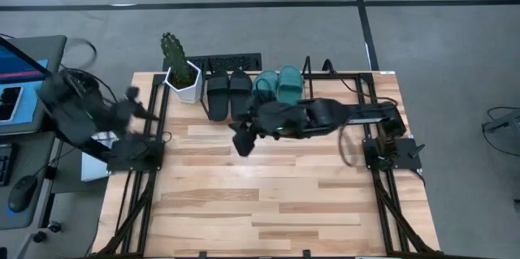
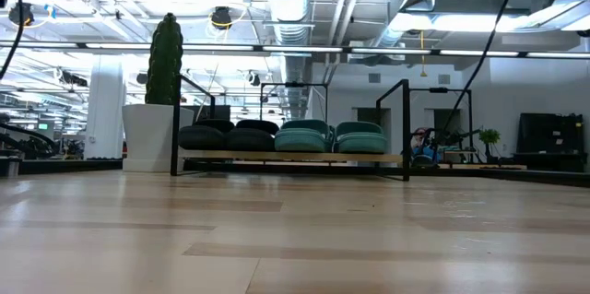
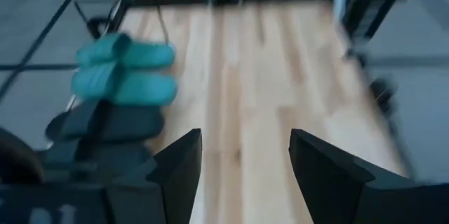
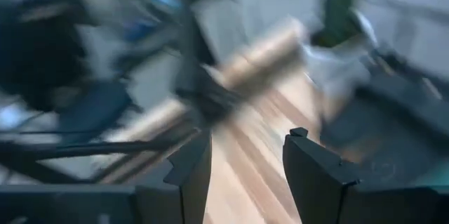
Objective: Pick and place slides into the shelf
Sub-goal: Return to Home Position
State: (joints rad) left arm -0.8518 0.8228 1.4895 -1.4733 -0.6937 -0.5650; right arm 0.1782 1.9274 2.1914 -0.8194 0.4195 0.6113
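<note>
Two black slides [image 1: 229,92] and two teal slides [image 1: 279,85] lie side by side, soles down, on the black rod shelf [image 1: 357,80] at the table's far edge. They also show in the low view, black [image 2: 228,135] and teal [image 2: 332,135], on the shelf [image 2: 406,128]. My right gripper [image 1: 242,144] hangs over the table just near of the black slides, open and empty [image 4: 242,175]. My left gripper [image 1: 146,113] is moving fast at the table's left edge, open and empty [image 3: 245,175]. The left wrist view shows the teal slides [image 3: 126,73].
A cactus in a white pot [image 1: 180,71] stands left of the shelf, also in the low view [image 2: 164,73]. A laptop [image 1: 20,72] sits off the table's left side. The arm frames [image 1: 390,149] stand at both side edges. Bare wood [image 1: 268,202] fills the near half.
</note>
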